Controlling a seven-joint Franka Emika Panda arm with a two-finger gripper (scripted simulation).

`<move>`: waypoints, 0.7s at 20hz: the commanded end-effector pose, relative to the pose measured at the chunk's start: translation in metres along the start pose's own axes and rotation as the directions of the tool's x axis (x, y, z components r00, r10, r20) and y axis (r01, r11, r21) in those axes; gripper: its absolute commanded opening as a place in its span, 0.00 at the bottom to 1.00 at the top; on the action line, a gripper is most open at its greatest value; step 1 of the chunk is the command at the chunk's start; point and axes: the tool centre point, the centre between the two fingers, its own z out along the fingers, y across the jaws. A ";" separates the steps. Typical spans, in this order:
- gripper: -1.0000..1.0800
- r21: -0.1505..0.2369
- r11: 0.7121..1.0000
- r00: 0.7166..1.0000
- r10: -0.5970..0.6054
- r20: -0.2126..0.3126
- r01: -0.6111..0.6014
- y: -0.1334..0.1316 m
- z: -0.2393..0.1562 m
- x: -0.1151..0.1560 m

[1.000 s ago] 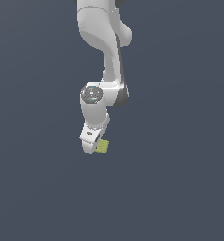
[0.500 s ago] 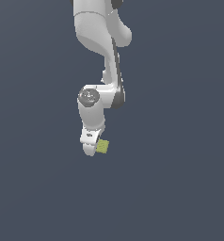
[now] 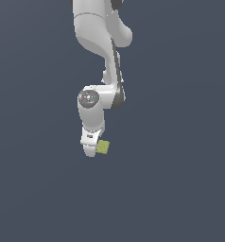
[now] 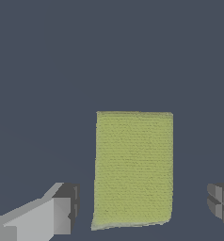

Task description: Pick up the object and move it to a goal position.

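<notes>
Block (image 4: 132, 169): small, flat, yellow-green, matte, with a fine woven-looking surface texture and square-cut edges. In the wrist view it lies between the two fingers (image 4: 62, 207), with a visible gap on each side, so neither pad touches it. The fingers stand apart. In the exterior view the block (image 3: 103, 147) appears just beside the gripper (image 3: 91, 147) tip, on the exterior view's right of it. The background is a plain dark grey-blue ground.
</notes>
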 end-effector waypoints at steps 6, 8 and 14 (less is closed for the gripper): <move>0.96 0.000 1.000 1.000 -0.003 0.000 0.003 -0.001 0.025 0.000; 0.96 0.000 1.000 1.000 -0.004 0.000 0.004 -0.001 0.035 0.000; 0.96 0.000 1.000 1.000 -0.005 0.000 0.005 0.000 0.049 0.000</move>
